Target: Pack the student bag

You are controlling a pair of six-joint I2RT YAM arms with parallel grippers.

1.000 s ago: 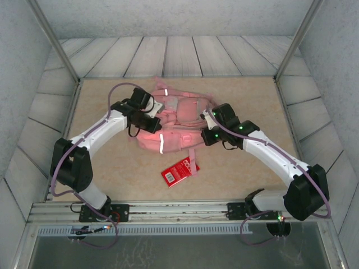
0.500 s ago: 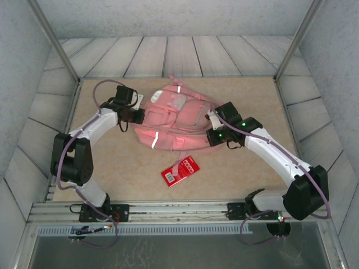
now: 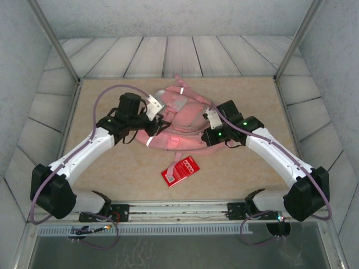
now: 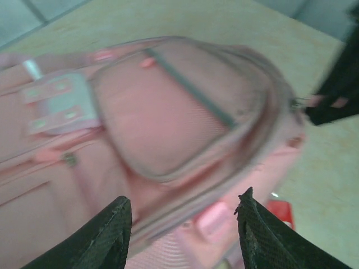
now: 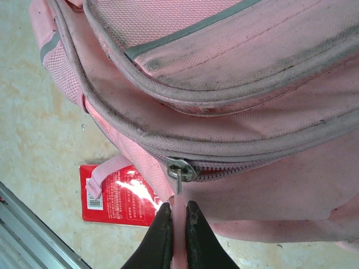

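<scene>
The student bag [image 3: 182, 115] lies flat in the middle of the table [image 3: 252, 95], between the two arms, its long axis running roughly from left to right. The right gripper [image 5: 178, 221] is clamped shut on the pink zip pull [image 5: 178, 197], which hangs from the metal slider [image 5: 180, 169] on the bag's right flank. The coming move likely turns on this relation: the zip track runs away from the slider along the bag's side seam, so the pull would have to travel along that line, not across it. The left gripper [image 4: 182, 232] hovers over the bag's left side with its jaws apart and nothing between them, well placed to steady the fabric.

The right wrist view gives the slider and closed teeth sharply. The left wrist view is blurred. From above, a red packet [image 3: 180, 170] lies just in front of the bag, unpacked.
</scene>
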